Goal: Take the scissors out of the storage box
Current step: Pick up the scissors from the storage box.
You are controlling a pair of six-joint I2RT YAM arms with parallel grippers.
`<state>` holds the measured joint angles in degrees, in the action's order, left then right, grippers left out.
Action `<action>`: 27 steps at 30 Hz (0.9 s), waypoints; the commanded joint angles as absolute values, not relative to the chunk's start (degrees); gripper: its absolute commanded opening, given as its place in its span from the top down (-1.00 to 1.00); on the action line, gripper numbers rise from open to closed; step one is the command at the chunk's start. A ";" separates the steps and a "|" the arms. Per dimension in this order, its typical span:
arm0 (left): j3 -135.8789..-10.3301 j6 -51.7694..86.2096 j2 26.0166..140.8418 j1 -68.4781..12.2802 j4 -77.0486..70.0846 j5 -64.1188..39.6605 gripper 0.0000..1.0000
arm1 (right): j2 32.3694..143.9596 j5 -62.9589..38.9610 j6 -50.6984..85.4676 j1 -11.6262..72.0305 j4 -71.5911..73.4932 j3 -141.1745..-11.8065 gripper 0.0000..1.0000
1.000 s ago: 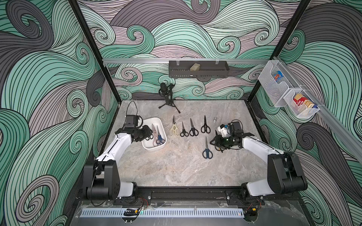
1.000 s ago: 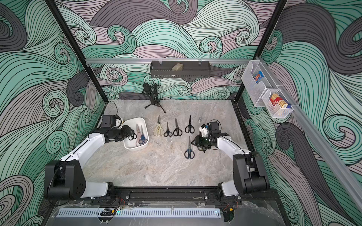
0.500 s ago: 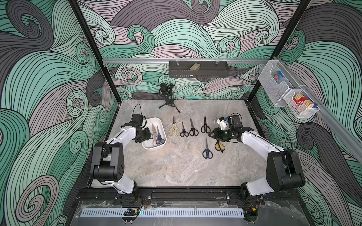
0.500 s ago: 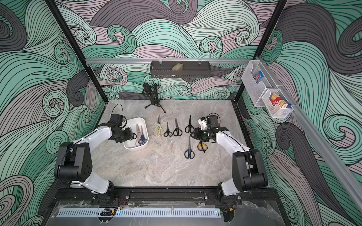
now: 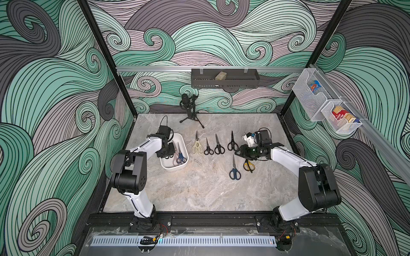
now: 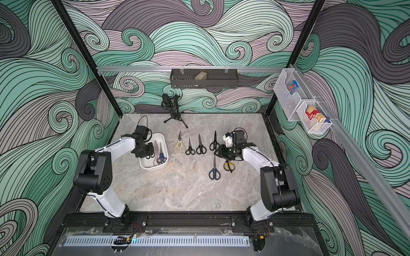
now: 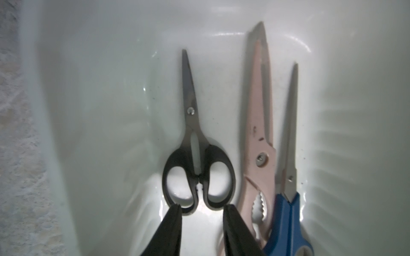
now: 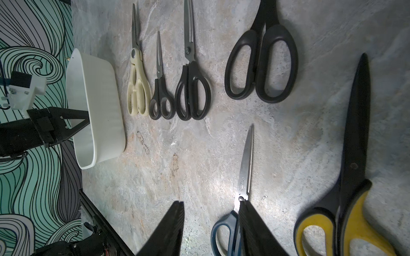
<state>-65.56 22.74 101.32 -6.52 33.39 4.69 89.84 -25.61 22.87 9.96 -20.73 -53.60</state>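
Scissors total nine. Three lie side by side inside the storage box point(image 5: 175, 169): a black-handled pair point(image 7: 190, 124), a long pink pair point(image 7: 258, 124) and a blue pair point(image 7: 288, 177). Six lie on the surface point(image 5: 199, 188) outside the box. Nearest it is a cream pair point(image 5: 197, 146), then a small black pair point(image 5: 208, 148), a mid black pair point(image 5: 219, 147) and a large black pair point(image 5: 232, 144). Farthest from it are a second blue pair point(image 5: 234, 170) and a yellow-black pair point(image 5: 248, 165).

The left gripper point(image 7: 202, 210) reaches into the box, jaws partly apart astride the black-handled pair's loop ends. One fingertip point(image 7: 175, 212) seems to touch a loop; whether they clamp it I cannot tell. The right gripper point(image 8: 210, 202) hovers far from the box, jaws apart, holding nothing.
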 commanded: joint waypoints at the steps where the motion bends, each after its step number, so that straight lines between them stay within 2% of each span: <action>1: -68.77 21.55 103.68 -6.59 35.82 9.10 0.36 | 91.29 -26.15 21.65 10.15 -20.21 -54.57 0.11; 6: -71.35 19.65 106.90 -6.59 36.74 10.46 0.47 | 92.41 -26.54 21.34 10.13 -19.96 -54.93 0.11; 18: -73.71 17.76 109.68 -6.50 36.07 11.88 0.47 | 93.57 -27.32 21.18 10.14 -20.11 -55.10 0.11; 27: -69.84 20.59 108.24 -6.86 32.50 1.84 0.45 | 93.60 -27.48 21.22 10.22 -20.08 -54.94 0.12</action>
